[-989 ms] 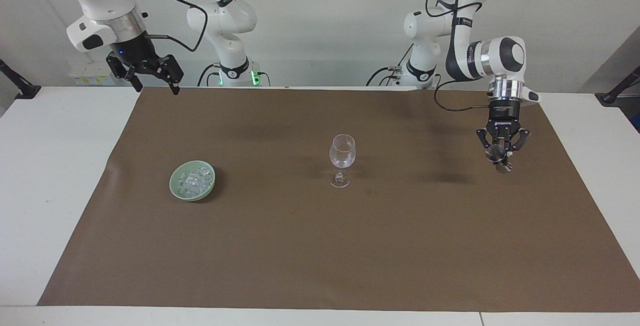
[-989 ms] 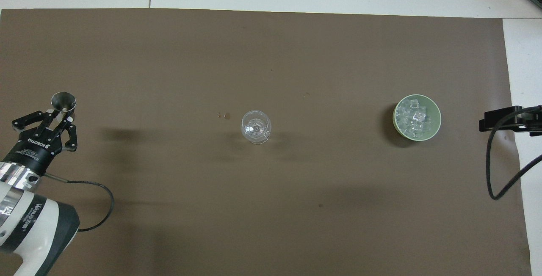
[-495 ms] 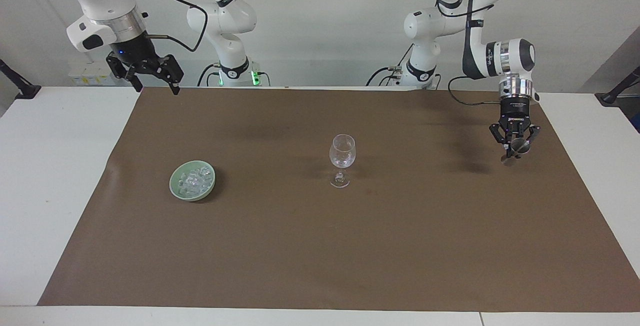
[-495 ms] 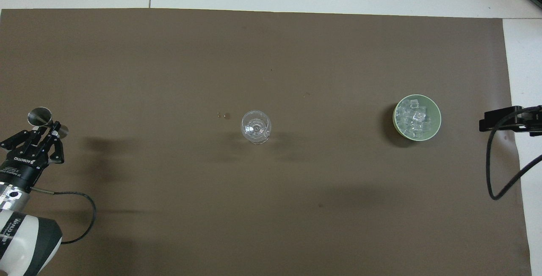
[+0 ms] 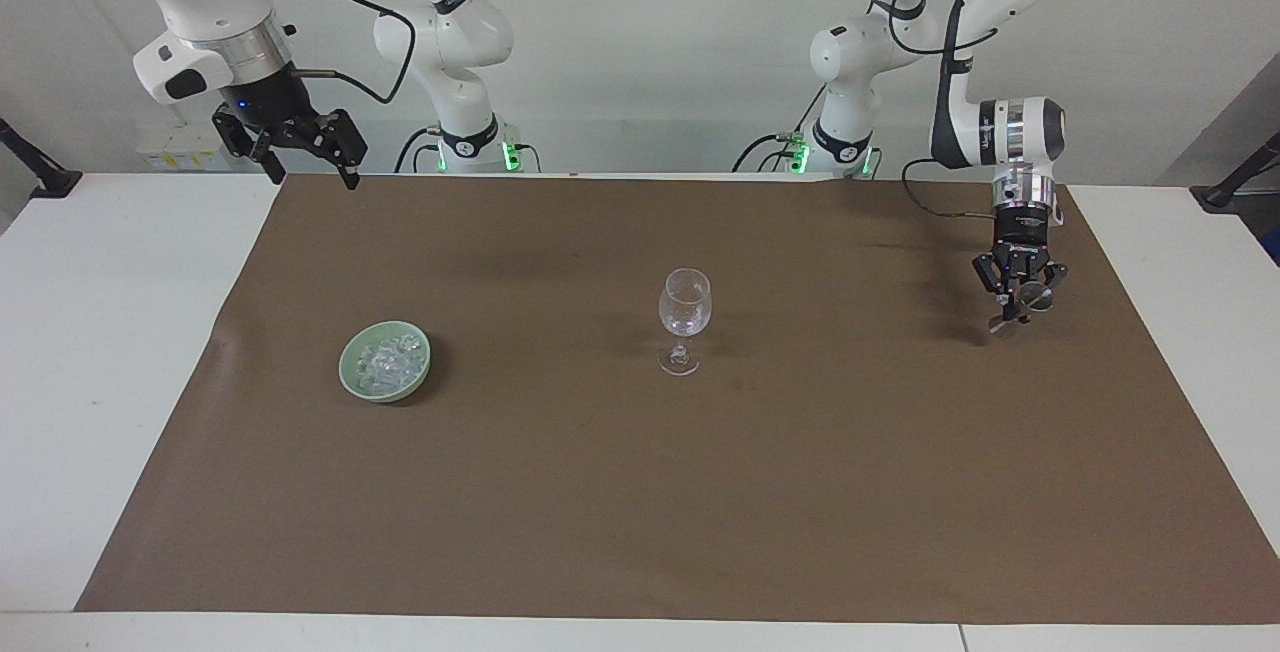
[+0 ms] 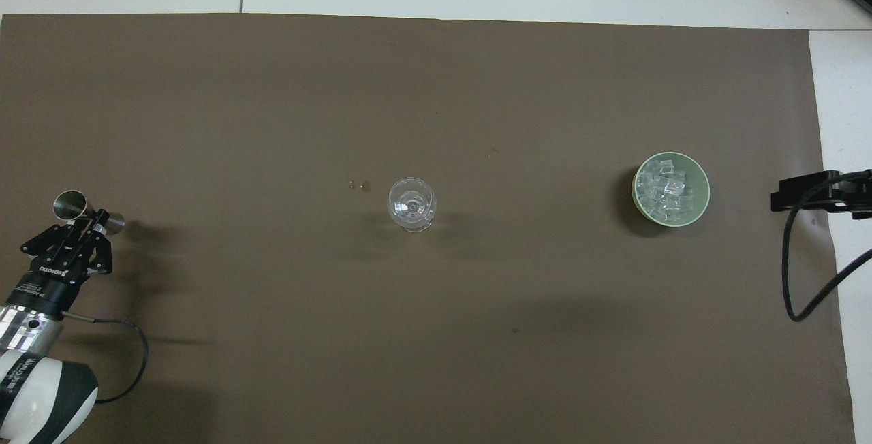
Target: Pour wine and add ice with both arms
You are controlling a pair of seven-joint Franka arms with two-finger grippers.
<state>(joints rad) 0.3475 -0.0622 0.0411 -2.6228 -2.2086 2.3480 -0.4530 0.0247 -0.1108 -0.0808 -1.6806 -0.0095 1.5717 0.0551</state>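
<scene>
Brown paper is covering most of the white counter (image 5: 120,352), and over its end by the left arm's base the left gripper (image 5: 1017,310) is hanging low with its fingers clenched on a small steel measuring cup (image 6: 71,203). Over the last second this arm has been drawing away from the wine glass (image 5: 684,317) toward its own end of the paper and sinking, and the cup, which a moment ago was showing its open mouth to the overhead camera, is now lying tipped on its side in the grip. That suggests the pouring part is finished and the cup is being taken off to be set down, so the ice (image 5: 388,362) is probably the next job. The ice is sitting heaped in a green bowl (image 6: 703,185) toward the right arm's end of the paper, well apart from the glass standing upright in the middle. The right gripper (image 5: 298,144) is waiting with its fingers spread and holding nothing, up over the middle of the paper's edge at its own end, well clear of the bowl.
</scene>
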